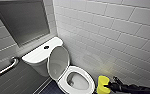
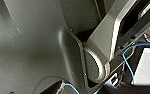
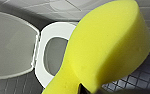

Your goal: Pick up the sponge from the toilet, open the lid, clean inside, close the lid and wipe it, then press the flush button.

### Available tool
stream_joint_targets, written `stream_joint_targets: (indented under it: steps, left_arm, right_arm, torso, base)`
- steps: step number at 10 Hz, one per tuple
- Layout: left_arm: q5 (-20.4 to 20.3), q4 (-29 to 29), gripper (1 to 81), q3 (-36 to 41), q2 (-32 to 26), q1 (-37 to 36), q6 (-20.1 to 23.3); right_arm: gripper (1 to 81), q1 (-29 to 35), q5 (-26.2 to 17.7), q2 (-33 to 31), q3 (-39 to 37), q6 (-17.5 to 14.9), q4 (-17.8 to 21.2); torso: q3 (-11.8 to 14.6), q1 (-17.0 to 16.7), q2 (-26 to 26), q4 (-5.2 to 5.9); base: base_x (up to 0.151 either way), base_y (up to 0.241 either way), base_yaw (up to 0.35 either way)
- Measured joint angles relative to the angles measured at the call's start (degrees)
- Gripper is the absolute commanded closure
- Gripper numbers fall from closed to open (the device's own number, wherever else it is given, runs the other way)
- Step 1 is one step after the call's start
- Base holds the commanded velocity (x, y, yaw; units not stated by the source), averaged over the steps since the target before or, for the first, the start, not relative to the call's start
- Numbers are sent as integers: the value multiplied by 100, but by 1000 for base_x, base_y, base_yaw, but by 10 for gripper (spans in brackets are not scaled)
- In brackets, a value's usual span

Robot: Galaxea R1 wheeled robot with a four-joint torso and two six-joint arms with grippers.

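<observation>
The white toilet (image 1: 38, 56) stands in the corner with its lid (image 1: 58, 62) raised against the tank. The seat ring (image 1: 77, 72) and the bowl inside it lie exposed. On the tank cover sits the small dark flush button (image 1: 46, 47). My right gripper (image 1: 108, 86) comes in from the lower right, shut on the yellow sponge (image 1: 102, 84), which hangs beside the bowl's right rim and a little above it. In the right wrist view the sponge (image 3: 108, 45) looms large, with the raised lid (image 3: 11, 47) and the seat ring (image 3: 42, 70) behind it.
A white tiled wall (image 1: 111, 37) runs close along the toilet's right side. A metal grab bar (image 1: 6, 67) is fixed to the grey wall at left. Dark tiled floor (image 1: 52, 88) shows in front of the bowl. A blue cable (image 2: 127, 55) crosses the left wrist view.
</observation>
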Motion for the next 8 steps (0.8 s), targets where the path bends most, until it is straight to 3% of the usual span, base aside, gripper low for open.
stream_joint_targets:
  steps: [3,8]
  left_arm:
    - [-13,0,10,-90,94,-26,0]
    - [-22,-11,10,-156,111,-39,-5]
  right_arm:
    - [811,318,-271,347,-165,0,-7]
    - [811,877,-635,1134,-730,0,-5]
  torso:
    - [-301,2,4,0]
    - [-304,4,9,0]
  base:
    - [0,0,0]
    - [0,0,0]
